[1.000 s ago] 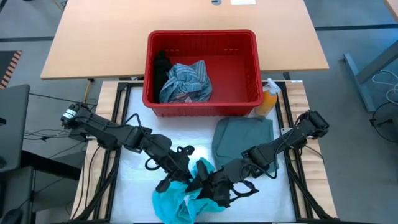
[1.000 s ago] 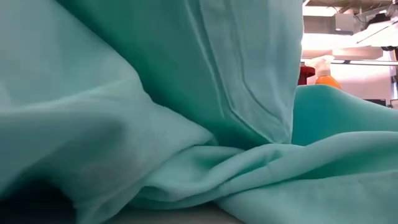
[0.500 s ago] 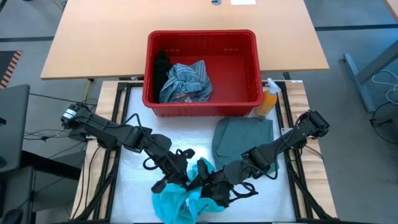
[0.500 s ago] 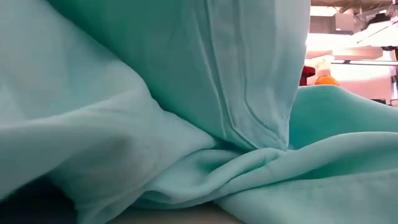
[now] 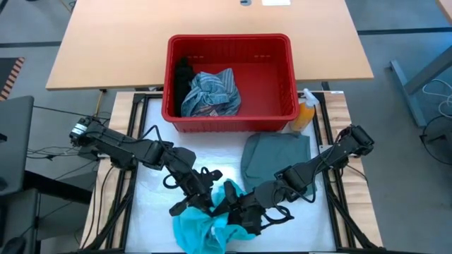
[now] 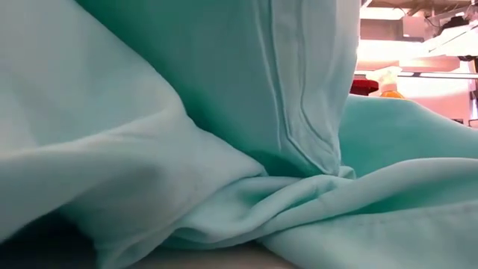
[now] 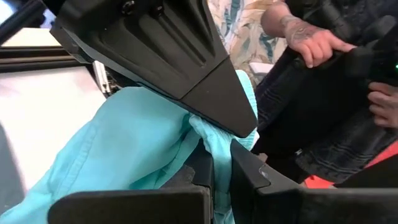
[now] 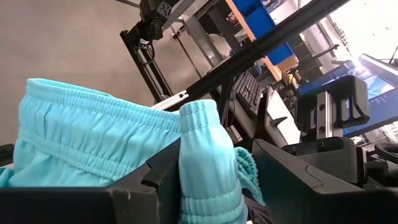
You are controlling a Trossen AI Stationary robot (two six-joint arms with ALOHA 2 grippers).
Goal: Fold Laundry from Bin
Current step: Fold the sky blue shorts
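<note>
Key relation: teal garment (image 5: 205, 229) bunched at 6 o'clock on the table, pinched between both grippers; long axis running roughly 7 to 1 o'clock, most cloth trailing toward the near edge.
Left gripper (image 5: 200, 200): at the garment's 11 o'clock, clamped tight on a fold of teal cloth, seen squeezed between the fingers in the left wrist view.
Right gripper (image 5: 236, 212): at the garment's 2 o'clock, touching it; fingers spread wide around a rolled elastic waistband (image 8: 202, 162), likely gripping it.
Nearer arm: about equal, both on the cloth.
Judged next need: pulling apart along the waistband to spread the piece flat.
Grey-green garment (image 5: 277, 159): lying flat at 3 o'clock of centre, near the right arm.
Bin (image 5: 229, 116): at 12 o'clock, well apart, holding striped cloth (image 5: 212, 92) and black garment (image 5: 183, 76).
</note>
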